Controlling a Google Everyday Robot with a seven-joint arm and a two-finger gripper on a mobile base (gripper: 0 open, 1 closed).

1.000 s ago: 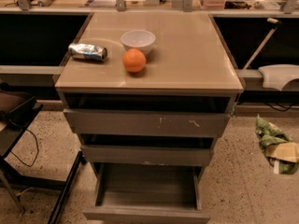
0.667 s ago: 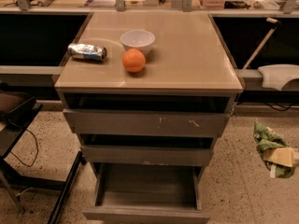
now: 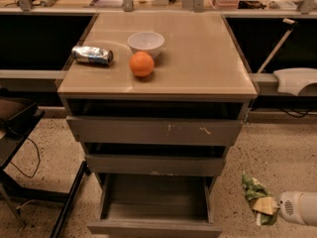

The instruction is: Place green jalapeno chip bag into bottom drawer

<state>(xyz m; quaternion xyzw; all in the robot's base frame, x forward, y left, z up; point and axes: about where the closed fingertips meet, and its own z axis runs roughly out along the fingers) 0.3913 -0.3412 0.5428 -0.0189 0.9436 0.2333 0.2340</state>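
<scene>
My hand [image 3: 266, 206] is clenched on the bag [image 3: 253, 190], low down, below and to the right of the surface's [image 3: 198, 58] front right corner and just beside the drawer [image 3: 156, 198]. The drawer stands pulled out, bag not yet inside. The pickup looks done; carrying it over and letting go remain.

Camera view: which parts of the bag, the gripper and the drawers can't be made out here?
- Green jalapeno chip bag, held by the gripper at lower right, beside the bottom drawer: lettering too small and crumpled to read.
- Gripper: its arm is cut off by the right edge.
- Bottom drawer: front cut by the lower edge, rear covered by the middle drawer.
- Middle drawer and top drawer: insides dark, shadowed from above.
</scene>
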